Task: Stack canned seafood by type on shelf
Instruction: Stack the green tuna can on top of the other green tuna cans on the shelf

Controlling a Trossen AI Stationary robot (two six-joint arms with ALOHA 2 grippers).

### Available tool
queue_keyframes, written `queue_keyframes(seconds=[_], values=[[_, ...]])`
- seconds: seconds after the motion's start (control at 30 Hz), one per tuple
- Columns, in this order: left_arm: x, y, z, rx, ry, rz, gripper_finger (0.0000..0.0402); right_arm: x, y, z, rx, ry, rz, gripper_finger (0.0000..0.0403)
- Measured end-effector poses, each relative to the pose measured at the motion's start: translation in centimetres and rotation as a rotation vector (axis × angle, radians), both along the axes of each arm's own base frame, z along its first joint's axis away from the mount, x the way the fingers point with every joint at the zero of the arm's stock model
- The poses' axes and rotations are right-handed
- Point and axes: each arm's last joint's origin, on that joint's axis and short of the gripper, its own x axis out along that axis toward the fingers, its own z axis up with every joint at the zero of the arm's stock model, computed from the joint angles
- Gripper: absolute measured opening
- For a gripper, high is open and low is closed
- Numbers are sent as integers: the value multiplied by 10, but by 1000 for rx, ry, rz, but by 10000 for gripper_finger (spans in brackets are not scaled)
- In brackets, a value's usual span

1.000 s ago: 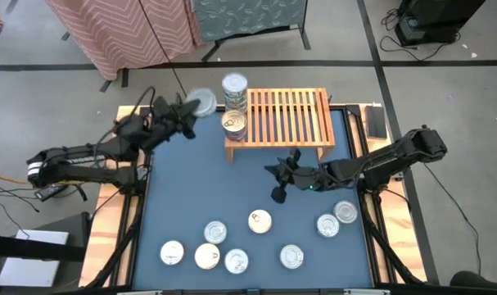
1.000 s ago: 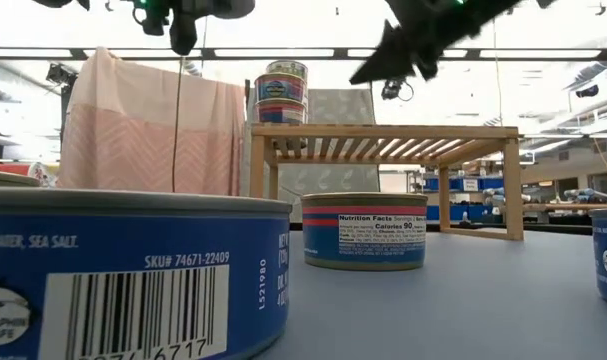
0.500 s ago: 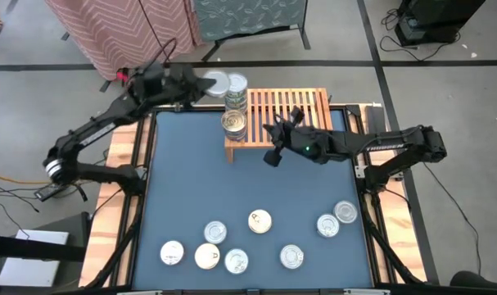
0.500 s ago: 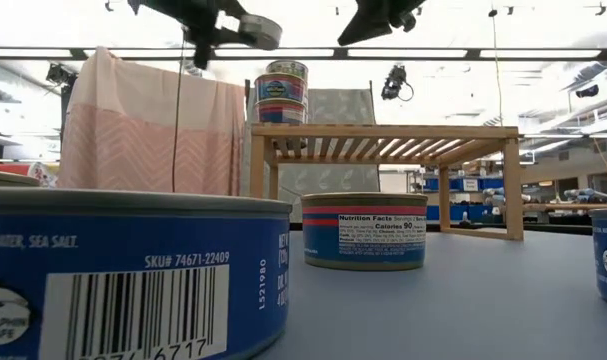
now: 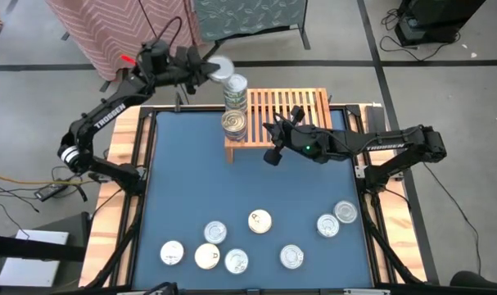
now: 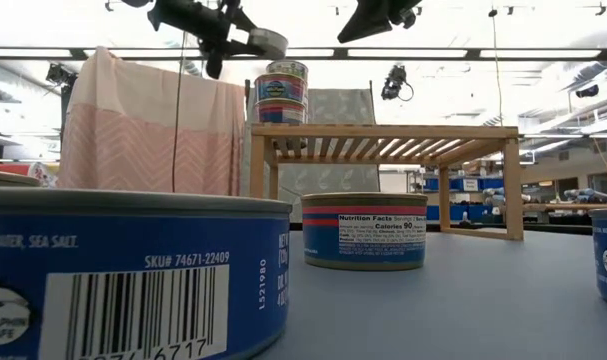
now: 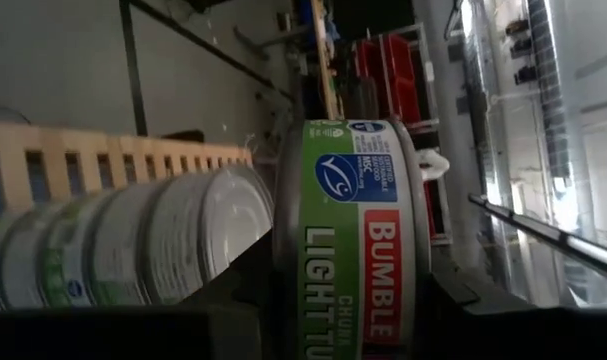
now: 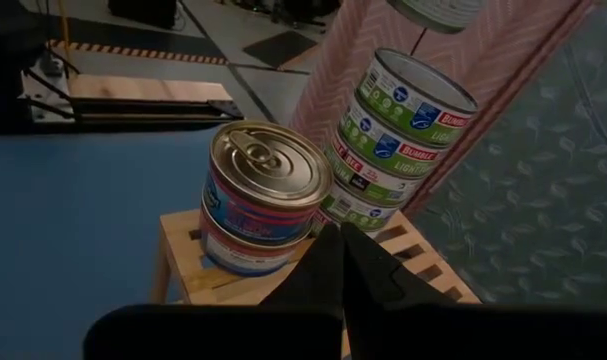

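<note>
Lab: storage racks [image 6: 463,195], ceiling strip lights [image 6: 403,52]

A blue counter [image 5: 191,188] with light wooden side rails [image 5: 121,205] stood on a grey floor [image 5: 445,82] crossed by dark tape lines. Behind it hung a pink chevron-patterned cloth [image 5: 121,29] beside a teal patterned panel [image 5: 248,15]. Cables [image 5: 6,184] trailed on the floor at the left. In the low view, ceiling light strips [image 6: 543,52] ran overhead.
</note>
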Motion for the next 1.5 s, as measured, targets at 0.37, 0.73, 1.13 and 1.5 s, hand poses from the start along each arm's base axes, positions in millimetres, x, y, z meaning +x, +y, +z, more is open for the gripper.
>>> queue_keyframes(seconds=[0.37, 0.73, 1.13, 1.5], values=[[10, 4, -10, -4, 32, -75, 145, 0, -5, 2, -1, -25, -19, 2], [13, 5, 5, 139, -87, -129, 170, 0, -6, 2, 22, -44, -26, 14], [16, 8, -6, 107, -22, -105, 208, 1, -6, 4, 21, -63, -25, 35], [26, 20, -21, 92, 17, -89, 208, 3, -11, 14, -20, -144, -25, 53]])
